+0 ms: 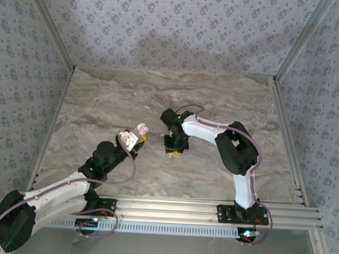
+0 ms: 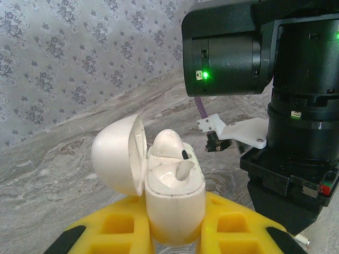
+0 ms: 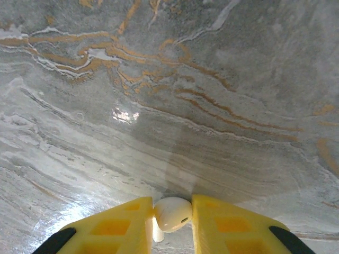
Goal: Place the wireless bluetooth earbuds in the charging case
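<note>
My left gripper (image 2: 175, 235) is shut on the white charging case (image 2: 175, 203) and holds it upright above the table. The case's lid (image 2: 117, 154) hangs open to the left. One white earbud (image 2: 169, 144) sits in the far slot, and the near slot is empty. In the top view the case (image 1: 131, 138) sits left of centre. My right gripper (image 3: 172, 201), close over the marble table, is shut on another earbud (image 3: 174, 214), pinched between the yellow pads (image 3: 222, 225) with its stem pointing down. From above, the right gripper (image 1: 173, 149) stands right of the case.
The right arm's black wrist (image 2: 286, 106) looms close on the right of the case. The grey marble table (image 1: 160, 97) is bordered by patterned walls and aluminium rails (image 1: 210, 209) at the near edge.
</note>
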Robot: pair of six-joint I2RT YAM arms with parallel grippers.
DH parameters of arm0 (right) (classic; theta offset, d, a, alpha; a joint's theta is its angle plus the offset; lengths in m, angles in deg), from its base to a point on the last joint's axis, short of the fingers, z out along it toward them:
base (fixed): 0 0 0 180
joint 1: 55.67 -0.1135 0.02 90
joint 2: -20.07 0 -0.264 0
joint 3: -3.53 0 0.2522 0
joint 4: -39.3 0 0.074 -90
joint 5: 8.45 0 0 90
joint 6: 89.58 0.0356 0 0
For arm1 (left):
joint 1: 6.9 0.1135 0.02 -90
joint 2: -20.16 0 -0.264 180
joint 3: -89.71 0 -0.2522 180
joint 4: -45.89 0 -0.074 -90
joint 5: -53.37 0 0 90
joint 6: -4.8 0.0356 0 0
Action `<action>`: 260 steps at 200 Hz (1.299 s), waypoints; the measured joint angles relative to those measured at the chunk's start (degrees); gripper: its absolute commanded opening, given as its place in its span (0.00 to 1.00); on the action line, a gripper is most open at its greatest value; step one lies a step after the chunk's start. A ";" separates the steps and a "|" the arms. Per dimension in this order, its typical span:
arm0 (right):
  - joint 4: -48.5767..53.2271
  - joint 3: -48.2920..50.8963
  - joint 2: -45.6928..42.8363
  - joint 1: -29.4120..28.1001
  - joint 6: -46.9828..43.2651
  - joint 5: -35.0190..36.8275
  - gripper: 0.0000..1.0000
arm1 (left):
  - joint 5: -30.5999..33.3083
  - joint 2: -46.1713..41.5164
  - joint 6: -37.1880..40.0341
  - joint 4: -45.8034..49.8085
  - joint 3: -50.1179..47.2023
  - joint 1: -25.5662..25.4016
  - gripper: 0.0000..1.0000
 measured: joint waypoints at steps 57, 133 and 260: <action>-2.86 2.78 -1.90 0.00 0.04 0.28 0.21 | -0.04 0.09 -0.02 0.00 0.00 0.00 0.13; -20.09 21.55 -23.69 2.75 1.29 4.94 0.20 | -4.90 11.58 -3.06 -7.56 -0.04 0.00 0.13; -42.12 31.74 -48.24 -1.27 -9.62 12.94 0.20 | -19.74 33.57 -9.09 -26.84 9.05 -0.61 0.13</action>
